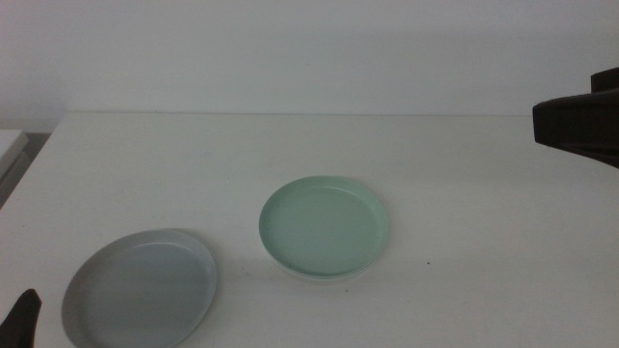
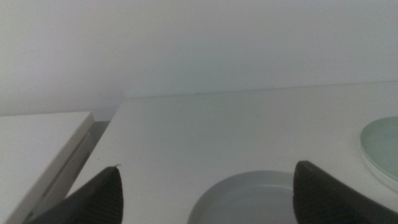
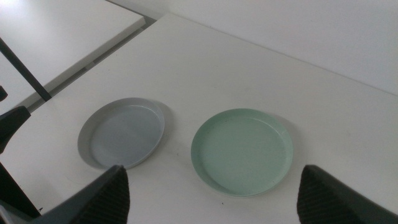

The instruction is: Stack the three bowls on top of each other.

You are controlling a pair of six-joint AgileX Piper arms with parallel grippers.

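1. Currently the mint bowl (image 1: 324, 227) sits mid-worktop, seemingly nested on the white bowl (image 1: 314, 277); the grey-blue bowl (image 1: 140, 288) lies apart at 8 o'clock.
2. Left gripper (image 2: 205, 196) hovers beside the grey-blue bowl, fingers spread; right gripper (image 3: 214, 196) raised, fingers spread.
3. Judgement: bowls rigid, light, slick; pinch the rim.

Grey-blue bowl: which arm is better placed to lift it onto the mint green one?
Left, probably. The left gripper sits open beside the grey-blue bowl, which lies just ahead of it in its wrist view. The right gripper hangs open, high to the right of the mint green bowl.

mint green bowl (image 3: 242, 152) beside grey-blue bowl (image 3: 122, 132), apart | white table (image 3: 205, 68) | jaws spread wide
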